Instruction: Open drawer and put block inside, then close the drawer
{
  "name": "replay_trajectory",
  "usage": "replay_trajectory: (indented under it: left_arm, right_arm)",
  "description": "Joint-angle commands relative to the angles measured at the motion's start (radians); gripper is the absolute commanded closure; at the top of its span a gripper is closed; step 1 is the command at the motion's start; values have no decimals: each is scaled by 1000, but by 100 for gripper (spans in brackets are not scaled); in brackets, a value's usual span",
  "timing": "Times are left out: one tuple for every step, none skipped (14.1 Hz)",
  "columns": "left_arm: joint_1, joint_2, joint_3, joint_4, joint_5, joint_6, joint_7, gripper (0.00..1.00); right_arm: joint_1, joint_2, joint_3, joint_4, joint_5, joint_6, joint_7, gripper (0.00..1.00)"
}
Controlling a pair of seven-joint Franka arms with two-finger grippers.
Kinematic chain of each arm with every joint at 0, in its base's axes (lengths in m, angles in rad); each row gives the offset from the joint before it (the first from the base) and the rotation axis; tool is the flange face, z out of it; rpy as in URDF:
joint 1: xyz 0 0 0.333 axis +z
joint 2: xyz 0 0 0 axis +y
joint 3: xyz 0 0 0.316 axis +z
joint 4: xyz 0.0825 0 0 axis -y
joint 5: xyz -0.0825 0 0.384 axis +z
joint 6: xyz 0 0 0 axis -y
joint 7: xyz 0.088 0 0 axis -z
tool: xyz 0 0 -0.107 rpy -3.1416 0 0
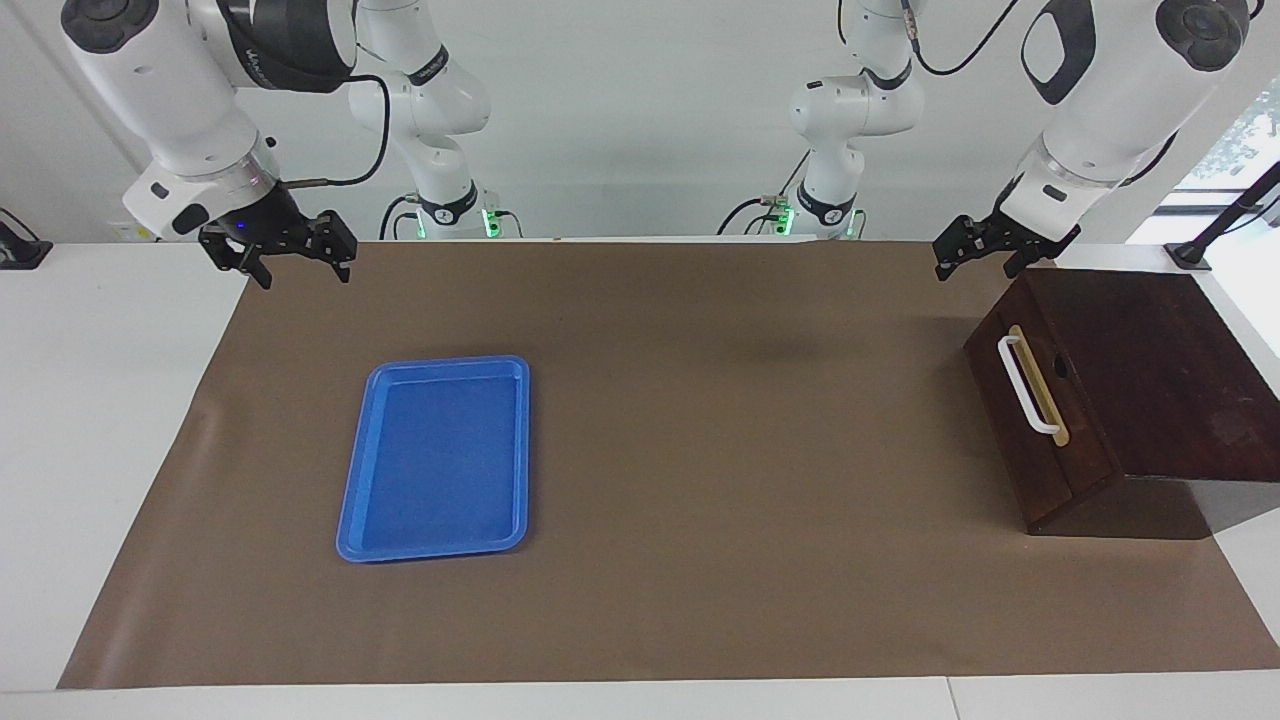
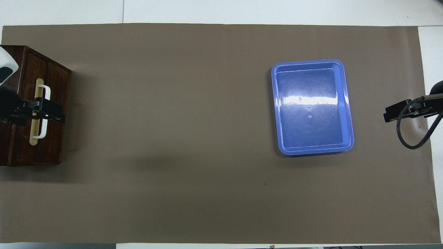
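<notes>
white wall, window at edge

Dark brown drawer, blue tray

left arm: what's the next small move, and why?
Probably lower the left gripper onto the white handle. The drawer is fully shut. The facing view shows that gripper up in the air, clear of the handle, though the overhead view lines it up across the bar. No block is in view, so opening seems to come first. The right gripper waits raised at its own end of the table.
</notes>
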Motion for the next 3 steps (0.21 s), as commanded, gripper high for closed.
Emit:
replay_trajectory:
  left_arm:
    - [-12,-21,16,-19,-14,5,16,0]
    - [-12,-19,18,-12,-15,5,14,0]
    - [-12,-19,19,-15,-15,2,16,0]
  right_arm:
    - [-14,2,11,3,-10,1,-28,0]
    - [-14,3,11,3,-10,1,-28,0]
    - [-14,2,11,3,-10,1,-28,0]
